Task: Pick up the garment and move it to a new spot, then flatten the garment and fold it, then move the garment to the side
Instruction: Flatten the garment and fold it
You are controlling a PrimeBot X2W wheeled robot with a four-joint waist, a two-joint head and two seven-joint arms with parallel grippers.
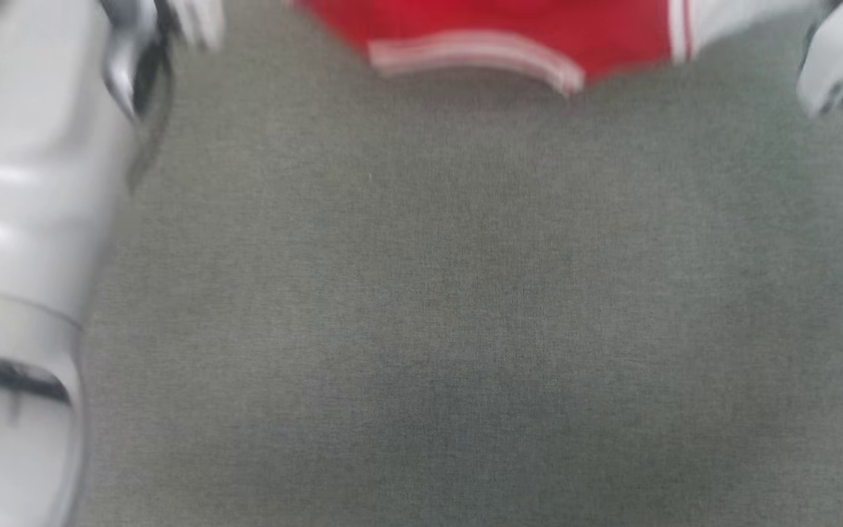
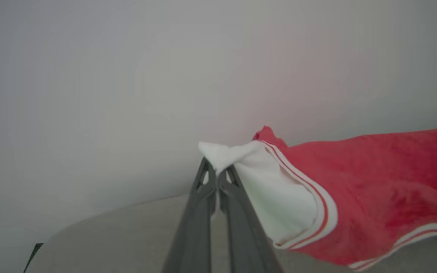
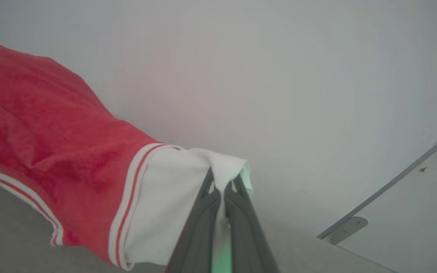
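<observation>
One garment, a red shirt with white sleeves, sits at 12 o'clock in the blurred head view, above the grey cloth surface. The left gripper is clamped on one sleeve tip and the right gripper on the other. The shirt's long axis runs between the two grippers, probably lifted; both are equally near.

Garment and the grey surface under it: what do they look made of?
Garment: soft matte knit, maybe cotton jersey or terry; fuzzy red nap, sags limply between the left gripper and right gripper. Grey surface: matte woven cloth covering, judging by its fine weave grain; blur leaves the fibre open.
</observation>
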